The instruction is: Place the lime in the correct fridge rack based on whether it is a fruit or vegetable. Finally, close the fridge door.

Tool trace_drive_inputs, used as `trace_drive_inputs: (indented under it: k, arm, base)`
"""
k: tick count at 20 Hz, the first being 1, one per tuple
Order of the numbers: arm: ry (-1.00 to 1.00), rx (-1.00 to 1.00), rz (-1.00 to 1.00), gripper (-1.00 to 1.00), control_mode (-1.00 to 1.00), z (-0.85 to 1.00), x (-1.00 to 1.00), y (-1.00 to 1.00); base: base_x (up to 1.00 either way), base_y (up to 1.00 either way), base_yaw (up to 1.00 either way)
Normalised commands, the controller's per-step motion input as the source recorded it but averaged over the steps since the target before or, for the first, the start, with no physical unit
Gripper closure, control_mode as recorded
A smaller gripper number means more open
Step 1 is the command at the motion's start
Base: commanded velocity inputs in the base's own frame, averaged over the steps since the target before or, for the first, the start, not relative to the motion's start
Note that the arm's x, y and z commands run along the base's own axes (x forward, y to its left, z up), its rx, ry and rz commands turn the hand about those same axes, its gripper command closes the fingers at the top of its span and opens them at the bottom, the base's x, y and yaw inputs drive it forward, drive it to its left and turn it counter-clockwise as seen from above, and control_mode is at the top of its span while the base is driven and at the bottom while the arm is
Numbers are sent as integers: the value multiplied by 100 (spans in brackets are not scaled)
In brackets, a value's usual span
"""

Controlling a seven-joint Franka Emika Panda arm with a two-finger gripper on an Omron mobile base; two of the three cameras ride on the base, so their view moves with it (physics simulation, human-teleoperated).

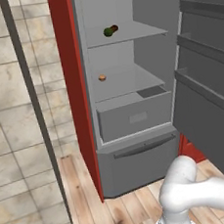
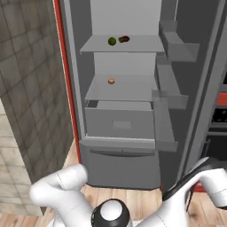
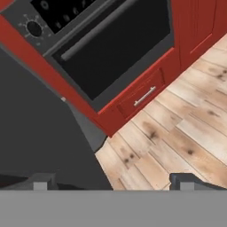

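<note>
1. The gripper (image 3: 113, 181) hangs low beside the fridge door (image 3: 40, 133), fingers spread and empty, likely placed to push it shut
2. The door (image 1: 205, 88) stands wide open
3. The lime (image 2: 112, 41) rests on the upper fridge rack (image 2: 137, 44), beside a brown lump (image 2: 125, 39)

Lime (image 1: 108, 32), small dark green glossy ball, resting on upper grey fridge rack (image 1: 139, 31); tall grey fridge door (image 1: 206, 78) standing wide open.

No readable text, labels or nos. anywhere.
</note>
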Motion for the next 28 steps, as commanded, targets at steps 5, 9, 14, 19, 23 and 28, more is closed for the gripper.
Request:
trace_drive_inputs:
  k: [5, 9, 14, 19, 23, 28]
  arm:
    - [0, 10, 16, -100, -100, 0, 2, 100]
    - [0, 11, 13, -100, -100, 0, 15, 100]
    - [0, 11, 7, -100, -100, 2, 24, 100]
    - [0, 8, 0, -100, -100, 4, 32, 100]
    - [0, 7, 0, -100, -100, 12, 37, 100]
    - [0, 7, -5, -100, -100, 18, 44, 100]
  base:
    - [0, 0, 0]
    - [0, 0, 0]
    - [0, 0, 0]
    - [0, 0, 0]
    - [0, 0, 0]
    - [0, 0, 0]
